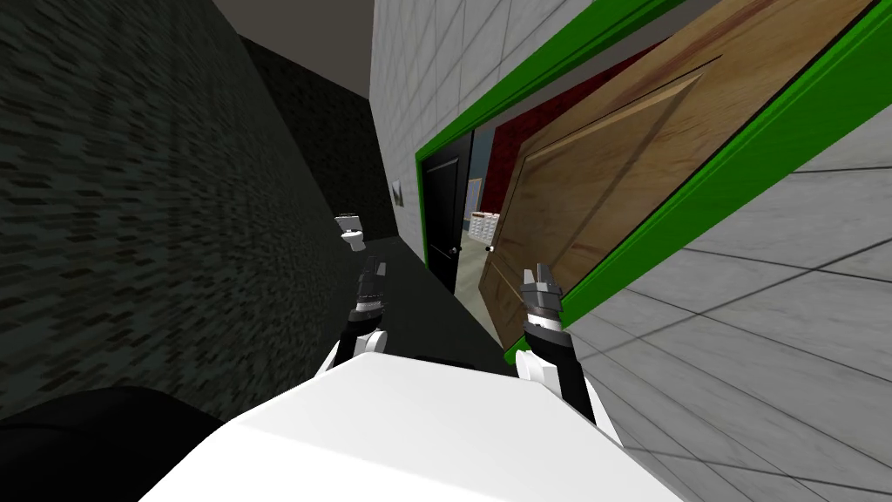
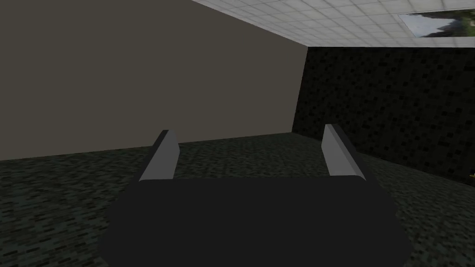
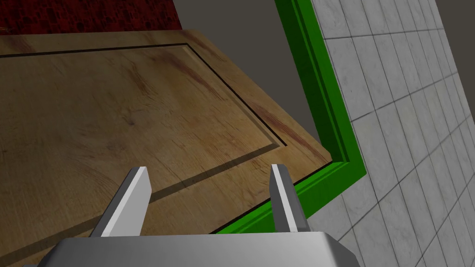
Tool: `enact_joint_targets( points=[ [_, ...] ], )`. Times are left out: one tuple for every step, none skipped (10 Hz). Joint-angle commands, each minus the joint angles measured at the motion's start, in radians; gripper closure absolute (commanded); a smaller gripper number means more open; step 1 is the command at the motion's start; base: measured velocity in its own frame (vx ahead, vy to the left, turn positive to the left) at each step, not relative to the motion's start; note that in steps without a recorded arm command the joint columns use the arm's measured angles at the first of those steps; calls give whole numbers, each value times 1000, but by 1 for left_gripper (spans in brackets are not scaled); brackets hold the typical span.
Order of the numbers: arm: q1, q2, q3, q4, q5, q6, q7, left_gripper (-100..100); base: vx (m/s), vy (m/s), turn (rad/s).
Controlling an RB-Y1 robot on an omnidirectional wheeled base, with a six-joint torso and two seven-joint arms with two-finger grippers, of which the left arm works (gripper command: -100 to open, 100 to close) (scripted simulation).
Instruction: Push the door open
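door, brown and panelled, stands ajar in its green frame on the right in the head view; push toward its far, knob side, since your right gripper sits by the near edge. left wrist view: left gripper is spread over the dark floor. right wrist view: right fingers are spread, aimed at the door panel.

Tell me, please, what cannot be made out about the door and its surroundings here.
Room behind: mostly hidden by the wooden door, head view.
Door knob: too small to tell its type, head view.
Far white thing: too small to name, head view.
Contact between right gripper and door: cannot tell, right wrist view.
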Motion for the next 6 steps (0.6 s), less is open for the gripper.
enact_joint_targets(
  points=[
    [-10, 19, -4, 38, -6, -5, -35, -100, 155, 30, -124],
    [-15, 24, -7, 54, -9, -9, -49, -100, 130, 20, -72],
    [-19, 29, -9, 71, -12, -12, -62, -100, 105, 18, -63],
    [-24, 34, -12, 87, -15, -16, -75, -100, 88, 15, -63],
    [-33, 45, -18, 121, -21, -23, -102, -100, 121, 27, -112],
    [-38, 50, -21, 139, -25, -27, -118, -100, 124, 43, -120]
  ],
)
